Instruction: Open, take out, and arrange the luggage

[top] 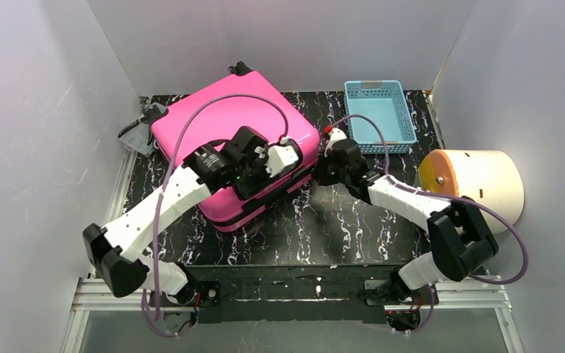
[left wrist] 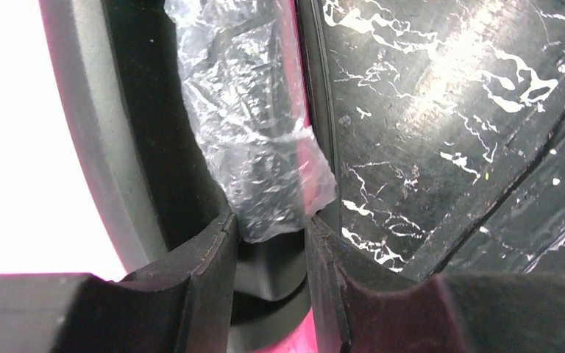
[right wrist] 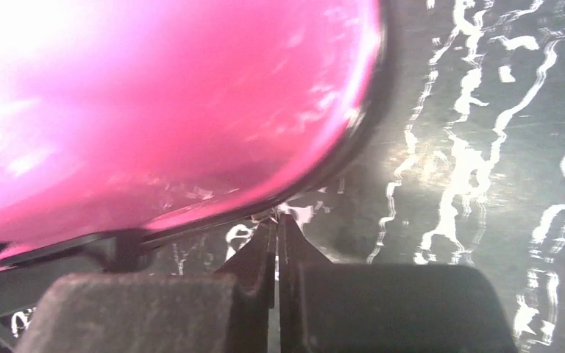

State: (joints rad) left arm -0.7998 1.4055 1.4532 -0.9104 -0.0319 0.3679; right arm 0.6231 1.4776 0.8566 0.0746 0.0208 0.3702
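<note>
So the black table had the luggage lying flat around its 10 o'clock, lid looking still down. Left gripper was at the case's 5 o'clock edge, closing on crinkly plastic wrap by the seam. Right gripper was clenched on nothing beside the 3 o'clock corner. My worry: the wrap tears or slips, or the unpinned case skids.

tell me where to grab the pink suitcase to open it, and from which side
Grip the luggage at its front-right edge, on the black seam band between the shells, coming in low from that side. It lies flat and closed, so the smooth pink top likely offers no hold. The left end effector is closing on clear plastic wrap there.
</note>
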